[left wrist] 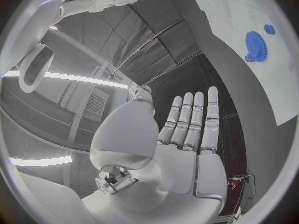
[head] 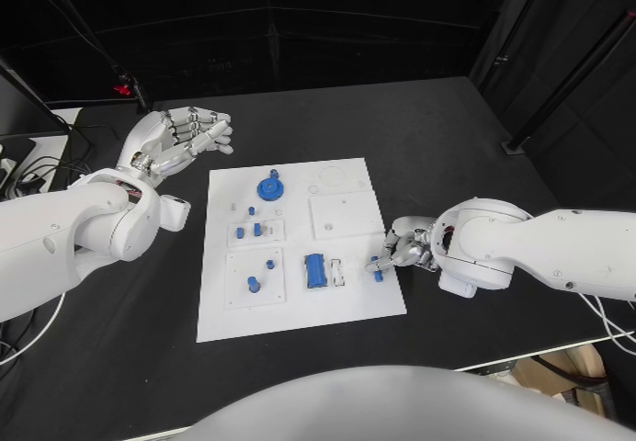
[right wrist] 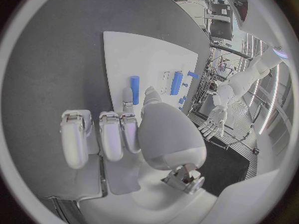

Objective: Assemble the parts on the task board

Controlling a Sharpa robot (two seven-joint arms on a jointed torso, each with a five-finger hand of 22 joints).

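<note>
The white task board (head: 299,303) lies mid-table. On it stand a blue gear (head: 270,188), a long blue block (head: 315,269) and small blue pegs (head: 255,228) in square plates. My right hand (head: 404,248) rests at the board's right edge and has thumb and one finger open by a blue peg, its other fingers curled in. The right wrist view shows that peg (right wrist: 134,82) on the board (right wrist: 149,55), with the blue block (right wrist: 177,82) beyond it. My left hand (head: 179,138) hovers off the board's far left corner, flat and holding nothing (left wrist: 187,134); the gear (left wrist: 255,46) lies nearer and to its right.
A red object (head: 123,89) and cables (head: 20,165) sit at the table's far left. A stand foot (head: 515,145) is at the far right. Black tabletop surrounds the board on all sides.
</note>
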